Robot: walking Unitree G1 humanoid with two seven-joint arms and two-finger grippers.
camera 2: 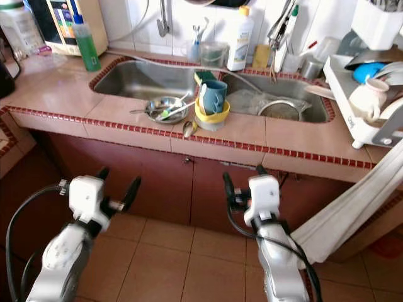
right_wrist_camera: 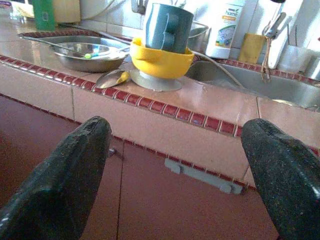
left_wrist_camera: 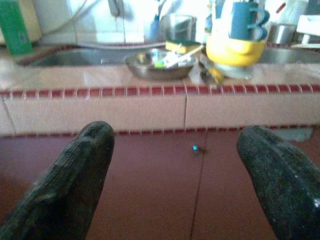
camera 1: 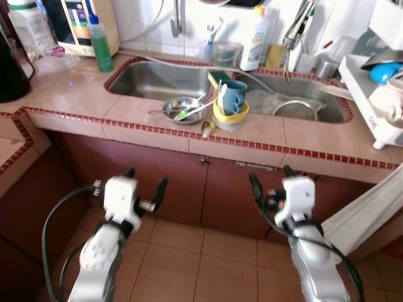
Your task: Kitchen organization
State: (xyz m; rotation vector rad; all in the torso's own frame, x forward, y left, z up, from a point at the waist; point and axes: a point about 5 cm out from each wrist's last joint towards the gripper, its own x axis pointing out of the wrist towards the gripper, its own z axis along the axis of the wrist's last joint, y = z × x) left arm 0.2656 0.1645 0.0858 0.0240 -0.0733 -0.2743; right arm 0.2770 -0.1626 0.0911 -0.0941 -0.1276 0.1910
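Right wrist view looks straight at the things most likely to be tidied: a blue mug standing upright inside a yellow bowl, which in turn sits on a pale saucer at the near edge of the desk, on the strip in front of the two sink basins. Stacking them this way keeps the pile compact, but it also makes it top-heavy, so I would judge it safest to lift the mug out first.

Just to the left of the stack sits a steel bowl with a few utensils lying loose in it, one with a green handle, and a spoon lies on the tiles touching neither bowl, close to the red-tiled rim. The left basin looks bare, while the right basin holds a round strainer. Further back by the wall stand a white bottle and, far left, a green bottle. A dish rack loaded with crockery fills the far right of the desk.

Both arms are held low in front of the cupboard doors, well short of the desk. The left hand is spread wide and empty, and the right hand is likewise parted and holds nothing. That reads as a ready stance before any reach, so no sorting has begun.
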